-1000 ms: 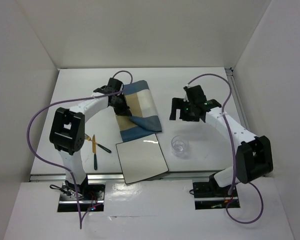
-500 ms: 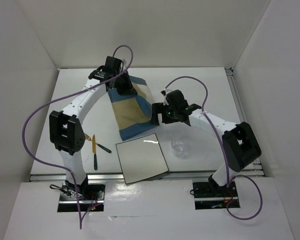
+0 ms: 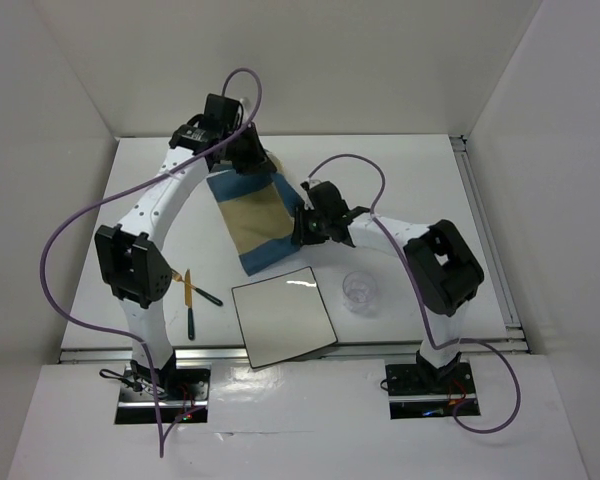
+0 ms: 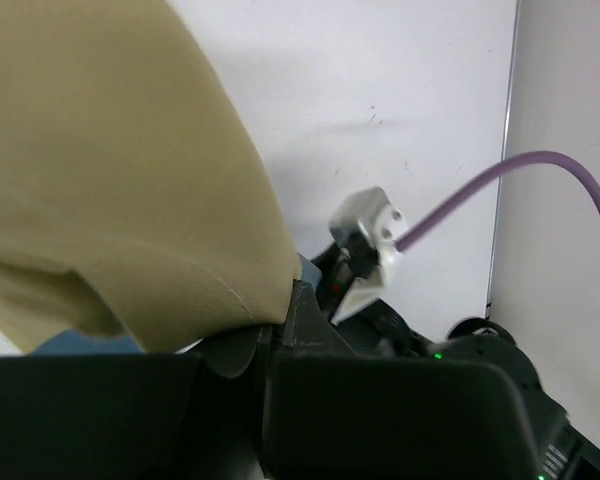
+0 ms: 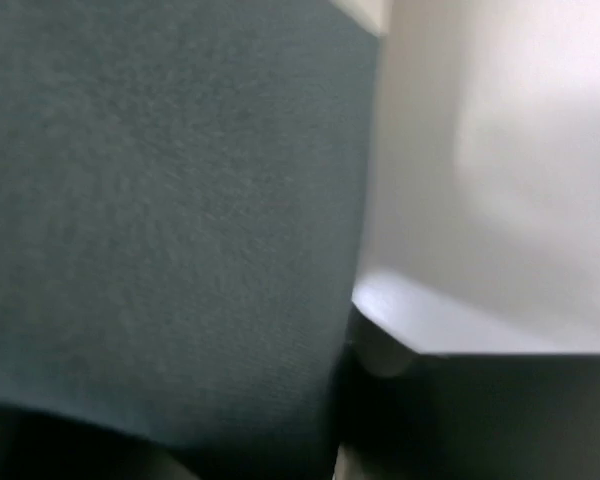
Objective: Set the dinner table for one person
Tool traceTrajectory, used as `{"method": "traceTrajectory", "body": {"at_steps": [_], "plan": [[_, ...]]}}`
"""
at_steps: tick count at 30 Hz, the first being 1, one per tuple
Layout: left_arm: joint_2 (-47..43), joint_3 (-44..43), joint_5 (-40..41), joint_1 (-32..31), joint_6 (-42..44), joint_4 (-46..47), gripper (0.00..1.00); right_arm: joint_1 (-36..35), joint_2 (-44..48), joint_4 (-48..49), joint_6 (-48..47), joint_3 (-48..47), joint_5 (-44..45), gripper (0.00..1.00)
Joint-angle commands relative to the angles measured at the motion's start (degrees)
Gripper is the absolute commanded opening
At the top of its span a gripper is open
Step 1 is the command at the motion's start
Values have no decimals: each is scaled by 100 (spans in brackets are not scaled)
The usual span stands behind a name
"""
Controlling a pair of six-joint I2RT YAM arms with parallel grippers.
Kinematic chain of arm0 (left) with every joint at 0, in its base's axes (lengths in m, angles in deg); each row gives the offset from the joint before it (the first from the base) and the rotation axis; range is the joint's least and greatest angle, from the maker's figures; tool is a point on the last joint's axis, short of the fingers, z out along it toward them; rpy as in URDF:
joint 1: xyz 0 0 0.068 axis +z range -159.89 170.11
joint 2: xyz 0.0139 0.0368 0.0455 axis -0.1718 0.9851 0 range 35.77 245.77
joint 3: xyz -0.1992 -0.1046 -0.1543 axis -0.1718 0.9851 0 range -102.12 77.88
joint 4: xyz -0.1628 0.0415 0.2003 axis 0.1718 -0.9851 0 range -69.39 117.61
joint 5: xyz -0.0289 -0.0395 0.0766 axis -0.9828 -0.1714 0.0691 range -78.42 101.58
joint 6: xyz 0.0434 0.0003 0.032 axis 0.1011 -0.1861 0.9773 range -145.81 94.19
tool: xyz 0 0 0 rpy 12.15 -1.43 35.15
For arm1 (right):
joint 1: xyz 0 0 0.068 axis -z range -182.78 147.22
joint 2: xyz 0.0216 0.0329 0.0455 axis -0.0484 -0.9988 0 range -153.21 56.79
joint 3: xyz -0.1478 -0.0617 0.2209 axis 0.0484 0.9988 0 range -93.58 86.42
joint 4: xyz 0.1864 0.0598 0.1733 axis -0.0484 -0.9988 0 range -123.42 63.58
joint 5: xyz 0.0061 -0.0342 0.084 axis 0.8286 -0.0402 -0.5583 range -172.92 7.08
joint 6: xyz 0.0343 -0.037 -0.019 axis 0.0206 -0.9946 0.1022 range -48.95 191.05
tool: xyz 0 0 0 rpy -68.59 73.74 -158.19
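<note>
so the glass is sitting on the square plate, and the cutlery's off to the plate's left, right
Not quite. The top external view shows the glass standing on the bare dinner table, just to the right of the square plate, not on it. The cutlery does lie to the plate's left.

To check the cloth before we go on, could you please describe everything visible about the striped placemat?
The placemat is a soft cloth rectangle, tan in the middle with blue bands at both ends. It is partly lifted off the dinner table, beyond the plate. The left gripper pinches its far corner; the right gripper meets its right edge.
</note>
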Motion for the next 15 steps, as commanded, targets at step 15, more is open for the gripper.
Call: {"method": "traceTrajectory", "body": {"at_steps": [15], "plan": [[611, -2229, -763, 761, 375, 139, 0, 1467, -1228, -726, -1888, -4379, 1453, 0]]}}
